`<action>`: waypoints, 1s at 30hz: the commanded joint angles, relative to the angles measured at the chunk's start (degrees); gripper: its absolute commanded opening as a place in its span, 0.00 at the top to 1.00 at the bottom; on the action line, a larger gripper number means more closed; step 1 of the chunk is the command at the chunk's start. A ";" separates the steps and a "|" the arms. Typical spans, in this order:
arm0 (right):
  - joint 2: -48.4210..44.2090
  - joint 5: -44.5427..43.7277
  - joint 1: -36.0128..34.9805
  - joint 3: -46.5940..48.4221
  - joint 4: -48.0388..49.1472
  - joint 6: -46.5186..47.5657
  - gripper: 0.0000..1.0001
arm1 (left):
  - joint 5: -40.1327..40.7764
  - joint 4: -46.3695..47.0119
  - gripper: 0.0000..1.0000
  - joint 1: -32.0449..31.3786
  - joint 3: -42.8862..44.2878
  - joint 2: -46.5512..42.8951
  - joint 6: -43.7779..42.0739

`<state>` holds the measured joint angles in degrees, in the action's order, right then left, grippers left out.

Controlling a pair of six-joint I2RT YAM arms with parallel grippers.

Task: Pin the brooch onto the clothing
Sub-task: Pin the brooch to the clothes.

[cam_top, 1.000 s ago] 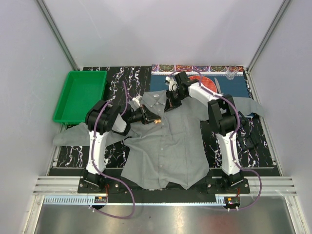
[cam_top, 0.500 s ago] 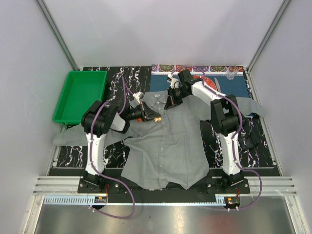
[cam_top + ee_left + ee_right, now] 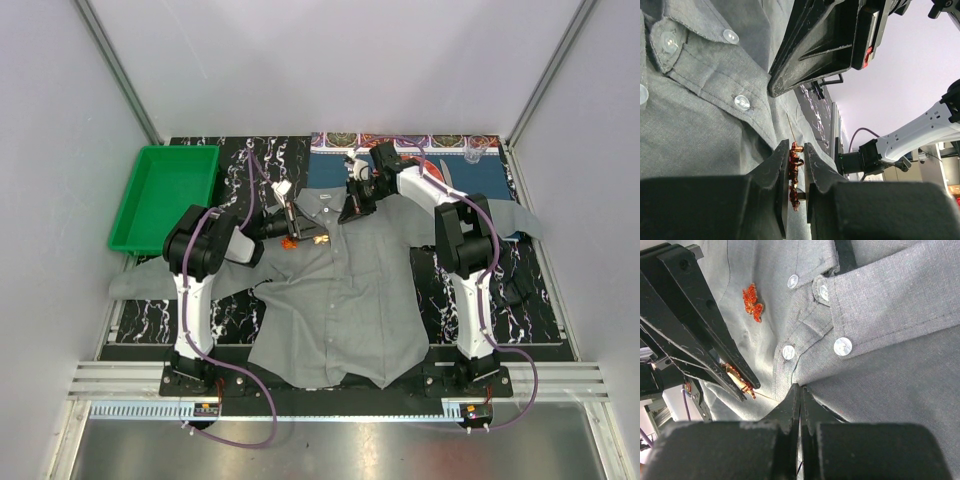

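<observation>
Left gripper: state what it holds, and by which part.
The brooch, clamped by its red-and-copper body in the left gripper; its pin sticks out toward the shirt.

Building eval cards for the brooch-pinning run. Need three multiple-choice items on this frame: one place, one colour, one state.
1. Where is the green plastic tray relative to the grey button-up shirt?
A) lying on it
B) to its left, toward the far-left corner
C) to its right

2. What colour is the small metallic brooch at the left end effector?
A) blue
B) orange-red
C) white

3. What state is the left end effector in?
A) wide open, empty
B) shut on the brooch
C) shut on the tray's rim

Key:
1 B: the top view shows the tray beyond the shirt's left sleeve.
2 B: the left wrist view shows it orange-red.
3 B: both fingers clamp the brooch's sides.
</observation>
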<state>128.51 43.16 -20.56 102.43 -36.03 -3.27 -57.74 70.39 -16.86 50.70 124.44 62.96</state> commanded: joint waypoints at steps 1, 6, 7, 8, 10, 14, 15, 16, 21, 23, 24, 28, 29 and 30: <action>-4.23 3.25 0.25 0.14 1.23 0.54 1.00 | -1.24 24.97 1.00 0.25 2.30 -2.45 -1.26; -4.67 4.21 0.25 0.05 1.14 0.11 1.00 | -0.80 23.21 1.00 0.25 3.18 -1.84 -1.96; -4.67 4.39 0.25 -0.04 1.14 0.10 1.00 | -0.71 23.04 1.00 0.25 3.18 -1.75 -2.05; -4.67 4.48 0.25 -0.30 1.14 0.10 1.00 | -0.71 22.95 1.00 0.25 3.35 -1.75 -2.05; -4.93 4.57 0.34 -0.56 1.23 0.19 1.00 | -0.45 22.86 1.00 0.25 3.53 -1.48 -1.79; -5.20 4.83 0.34 -0.74 1.40 0.19 1.00 | -0.36 22.86 1.00 0.34 3.71 -1.05 -1.70; -5.28 4.83 0.34 -0.66 1.40 0.19 1.00 | -0.27 22.77 1.00 0.25 3.62 -0.96 -1.79; -5.20 4.92 0.34 -0.74 1.40 0.19 1.00 | -0.45 22.77 1.00 0.25 3.71 -0.87 -1.79; -5.37 5.10 0.52 -0.83 1.40 0.28 1.00 | -0.27 22.60 1.00 0.34 3.27 -0.78 -1.79; -5.37 5.27 0.43 -1.01 1.40 0.37 1.00 | -0.10 22.60 1.00 0.43 3.36 -0.78 -1.87; -5.46 5.27 0.43 -1.09 1.40 0.37 1.00 | -0.18 22.69 1.00 0.43 3.36 -0.78 -1.87; -5.55 5.36 0.34 -1.36 1.40 0.54 1.00 | -0.01 22.60 1.00 0.51 3.27 -0.69 -1.96; -5.55 5.36 0.52 -1.27 1.40 0.54 1.00 | -0.10 22.51 1.00 0.51 3.27 -0.78 -1.96; -5.64 5.45 0.52 -1.27 1.40 0.46 1.00 | 0.16 22.42 1.00 0.60 3.18 -0.78 -2.05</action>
<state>127.09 46.59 -20.49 101.23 -35.68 -3.27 -57.82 70.41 -16.80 52.88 124.44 62.52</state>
